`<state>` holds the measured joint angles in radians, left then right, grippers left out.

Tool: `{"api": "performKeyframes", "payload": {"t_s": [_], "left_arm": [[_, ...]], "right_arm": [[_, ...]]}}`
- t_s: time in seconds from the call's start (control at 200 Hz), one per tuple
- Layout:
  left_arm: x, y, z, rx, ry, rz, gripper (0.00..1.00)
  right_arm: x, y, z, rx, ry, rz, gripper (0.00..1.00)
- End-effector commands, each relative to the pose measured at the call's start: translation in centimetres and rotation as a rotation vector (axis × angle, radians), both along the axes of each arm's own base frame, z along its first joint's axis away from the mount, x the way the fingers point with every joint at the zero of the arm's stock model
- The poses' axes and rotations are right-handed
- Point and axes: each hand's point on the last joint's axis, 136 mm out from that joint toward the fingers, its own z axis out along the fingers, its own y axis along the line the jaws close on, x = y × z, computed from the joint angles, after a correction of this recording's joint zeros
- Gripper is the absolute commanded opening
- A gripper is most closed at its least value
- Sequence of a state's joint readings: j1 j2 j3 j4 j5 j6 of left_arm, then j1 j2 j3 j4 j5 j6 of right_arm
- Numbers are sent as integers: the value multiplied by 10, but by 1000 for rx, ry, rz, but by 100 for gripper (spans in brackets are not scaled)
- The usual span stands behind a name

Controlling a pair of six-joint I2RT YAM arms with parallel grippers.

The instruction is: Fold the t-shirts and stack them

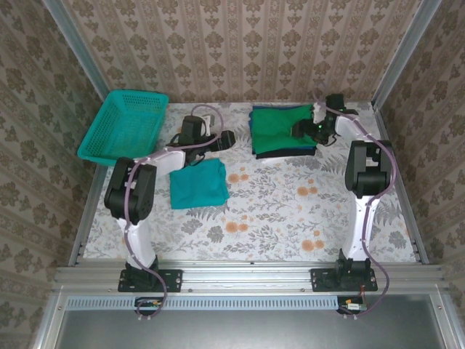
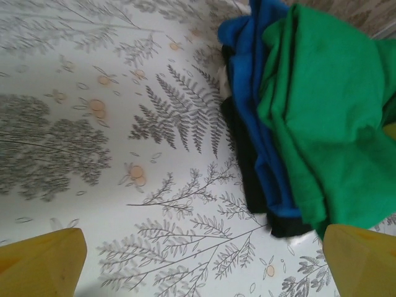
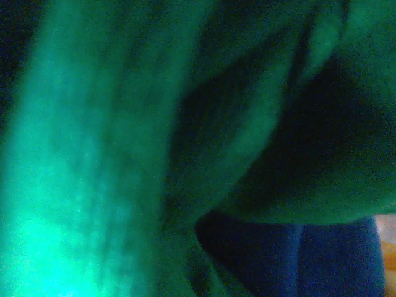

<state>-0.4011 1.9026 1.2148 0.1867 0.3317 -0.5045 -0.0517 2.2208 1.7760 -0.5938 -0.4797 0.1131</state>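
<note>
A stack of folded t-shirts lies at the back of the table, a green one (image 1: 280, 123) on top of blue and black. In the left wrist view the green (image 2: 322, 124), blue (image 2: 257, 105) and black (image 2: 247, 161) layers fan out at the upper right. A teal folded t-shirt (image 1: 197, 183) lies alone left of centre. My left gripper (image 1: 227, 139) hovers between the two, open (image 2: 204, 266), its yellow fingertips (image 2: 43, 263) over bare tablecloth. My right gripper (image 1: 304, 128) sits down on the stack's right side. Its camera is pressed against green cloth (image 3: 93, 154) with blue (image 3: 322, 260) beneath, and its fingers are hidden.
A teal mesh basket (image 1: 123, 123) stands tilted at the back left, close behind the left arm. Patterned walls close in the table on three sides. The flowered tablecloth (image 1: 290, 211) runs from the shirts to the near rail.
</note>
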Motion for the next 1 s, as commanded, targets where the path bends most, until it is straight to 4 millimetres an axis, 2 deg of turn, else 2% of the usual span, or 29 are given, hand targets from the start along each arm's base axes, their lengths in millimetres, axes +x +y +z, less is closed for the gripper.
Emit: {"api": "performKeyframes", "payload": {"t_s": [0.0, 0.055, 0.175, 0.305, 0.41, 0.505, 0.645, 0.72, 0.79, 0.855, 0.995], "left_arm": [[-7, 19, 29, 12, -64, 31, 100], [-12, 25, 29, 29, -66, 37, 100], [-19, 41, 34, 68, -71, 59, 100], [-30, 61, 40, 121, -80, 94, 100], [-40, 78, 47, 146, -97, 126, 100], [-49, 94, 54, 162, -111, 158, 100], [-59, 126, 64, 149, -97, 271, 100], [-65, 137, 66, 114, -66, 283, 100], [-70, 147, 65, 84, -40, 280, 100], [-75, 154, 61, 56, -21, 280, 100], [-92, 171, 44, 77, 13, 320, 100]], "right_arm": [[-32, 15, 1, 8, 79, -20, 88], [-37, 17, 8, 22, 74, -42, 88], [-44, 5, 29, -23, 50, -111, 91], [-51, -23, 55, -156, 27, -176, 97], [-58, -37, 73, -226, 2, -204, 98], [-66, -47, 84, -281, -18, -246, 95], [-76, -49, 102, -302, -86, -301, 79], [-75, -35, 100, -282, -116, -262, 78], [-71, -20, 90, -238, -111, -207, 78], [-67, -14, 80, -225, -96, -186, 78], [-60, -28, 51, -264, -38, -218, 79]]}}
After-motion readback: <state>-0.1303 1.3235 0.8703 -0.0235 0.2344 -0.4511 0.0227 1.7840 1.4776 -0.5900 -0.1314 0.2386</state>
